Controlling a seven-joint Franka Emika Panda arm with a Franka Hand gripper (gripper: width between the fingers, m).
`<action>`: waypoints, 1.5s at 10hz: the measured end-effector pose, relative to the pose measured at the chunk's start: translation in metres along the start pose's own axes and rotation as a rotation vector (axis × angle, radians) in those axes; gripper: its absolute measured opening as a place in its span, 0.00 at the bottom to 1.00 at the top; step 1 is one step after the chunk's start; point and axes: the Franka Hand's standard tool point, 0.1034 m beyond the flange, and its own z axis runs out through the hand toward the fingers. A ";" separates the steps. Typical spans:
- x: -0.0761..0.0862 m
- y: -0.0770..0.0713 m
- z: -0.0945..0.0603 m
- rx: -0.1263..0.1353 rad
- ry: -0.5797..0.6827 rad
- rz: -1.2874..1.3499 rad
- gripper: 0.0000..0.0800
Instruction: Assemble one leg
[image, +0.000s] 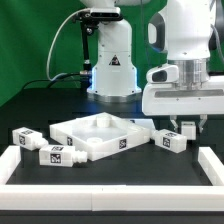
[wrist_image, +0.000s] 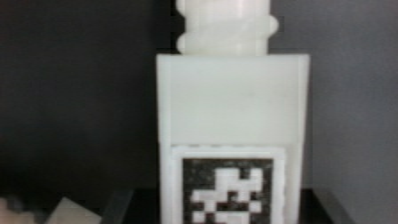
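A leg (image: 170, 141), a stubby white block with tags, lies on the table just at the exterior view's right of the large white square panel (image: 92, 146). My gripper (image: 185, 127) hangs straight down just to the right of that leg, jaws around another leg, fingertips low over the table. In the wrist view this other leg (wrist_image: 231, 100) fills the middle, its tag near my gripper (wrist_image: 231, 216) and its narrower peg end far from it. Dark fingertips (wrist_image: 135, 208) stand on either side of the tagged end. I cannot tell if they touch it.
Two more legs (image: 24, 138) (image: 51, 154) lie at the exterior view's left, near the white front rail (image: 110, 173). The robot base (image: 112, 62) stands behind the panel. A white corner (wrist_image: 54, 214) shows beside my fingers in the wrist view.
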 end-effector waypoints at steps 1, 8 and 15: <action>-0.005 0.006 0.003 -0.002 0.006 -0.028 0.36; -0.016 0.009 0.006 -0.004 0.014 -0.049 0.49; 0.023 0.054 -0.072 -0.011 0.024 -0.198 0.81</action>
